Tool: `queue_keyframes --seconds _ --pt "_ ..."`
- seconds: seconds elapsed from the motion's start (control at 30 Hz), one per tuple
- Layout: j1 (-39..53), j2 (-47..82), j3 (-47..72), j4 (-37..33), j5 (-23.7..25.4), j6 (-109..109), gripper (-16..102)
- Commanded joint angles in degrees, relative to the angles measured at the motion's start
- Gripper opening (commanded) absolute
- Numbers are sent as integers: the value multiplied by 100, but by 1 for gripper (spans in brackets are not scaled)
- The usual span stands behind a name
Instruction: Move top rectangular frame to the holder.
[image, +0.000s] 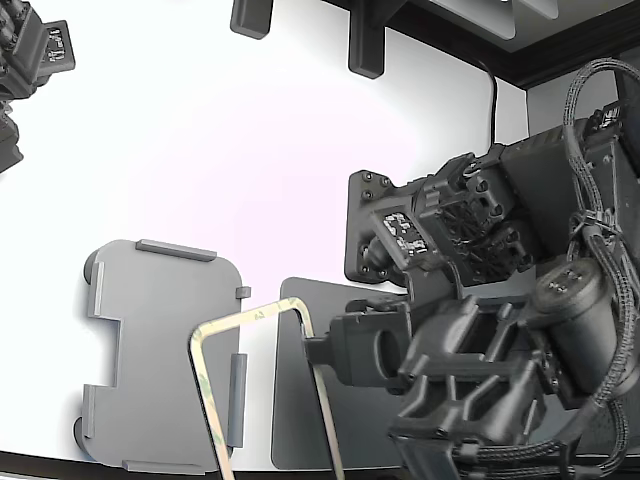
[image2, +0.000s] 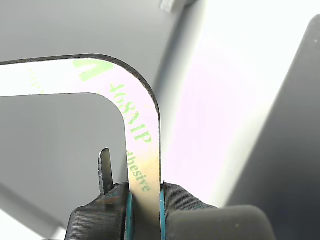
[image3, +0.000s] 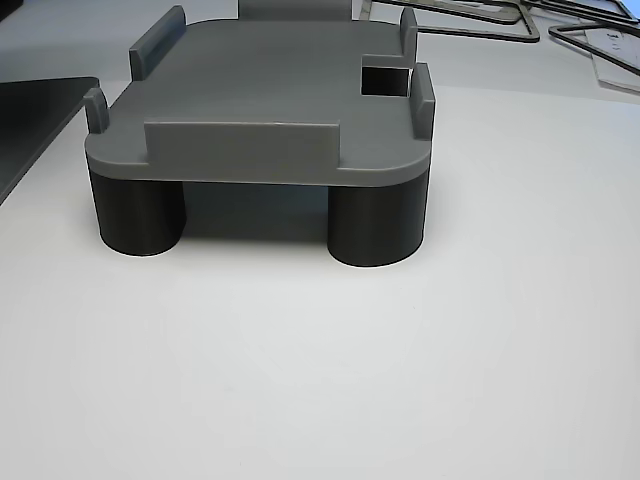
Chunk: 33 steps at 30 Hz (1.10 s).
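The top rectangular frame is a thin beige outline with green print. My gripper is shut on its right side and holds it raised, tilted, over the gap between the holder and the mat. The frame's left part overlaps the holder's right edge in the exterior view. The wrist view shows the strip pinched between the two pads, with my gripper closed on it just below a rounded corner. The holder is a light grey plate with edge tabs and a stepped notch. In the other view the holder stands on dark round legs with nothing on it.
A dark grey flat mat lies right of the holder, under my gripper. A second arm hangs at the exterior view's upper left. Black brackets stand at the far edge. More loose frames lie behind the holder.
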<state>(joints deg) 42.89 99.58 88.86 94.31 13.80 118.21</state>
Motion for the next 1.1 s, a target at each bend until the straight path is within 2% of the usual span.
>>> queue_keyframes --seconds 0.0,0.17,0.43,1.07 --pt "-448 -404 -545 53 -26 448 -11" --pt "-861 -1063 -1072 53 -299 738 -11" --pt "-1310 -1441 -1433 62 -694 729 -11" --pt "-1424 -2074 -1512 62 -554 396 -11"
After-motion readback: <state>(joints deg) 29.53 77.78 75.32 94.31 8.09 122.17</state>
